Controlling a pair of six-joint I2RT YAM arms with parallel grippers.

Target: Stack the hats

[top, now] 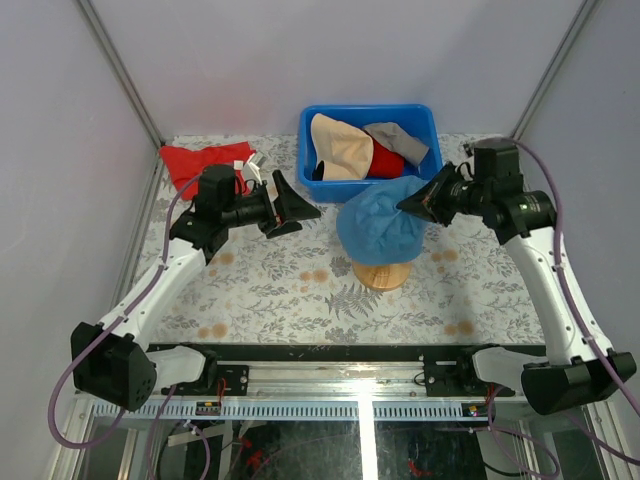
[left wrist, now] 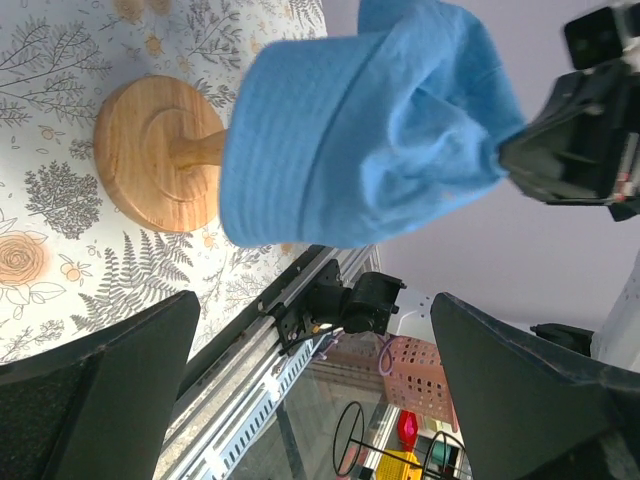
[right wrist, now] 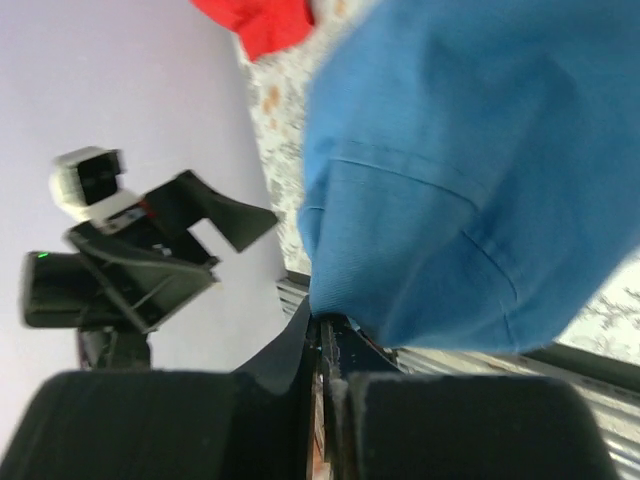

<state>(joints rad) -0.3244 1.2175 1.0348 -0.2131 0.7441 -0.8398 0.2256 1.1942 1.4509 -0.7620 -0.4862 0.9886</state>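
The blue hat (top: 378, 226) sits over the top of the wooden stand (top: 382, 274) in mid-table. My right gripper (top: 412, 205) is shut on the top of its crown; in the right wrist view the blue cloth (right wrist: 470, 180) runs into the closed jaws. My left gripper (top: 290, 207) is open and empty, left of the hat, apart from it. In the left wrist view the blue hat (left wrist: 365, 125) hangs over the stand (left wrist: 155, 150). The peach-beige hat (top: 340, 147), red hat (top: 385, 160) and grey-khaki hat (top: 397, 139) lie in the blue bin (top: 310, 125).
A flat red cloth (top: 200, 160) lies at the back left of the table. The bin stands at the back centre, just behind the stand. A metal rail (top: 350, 360) runs along the near edge.
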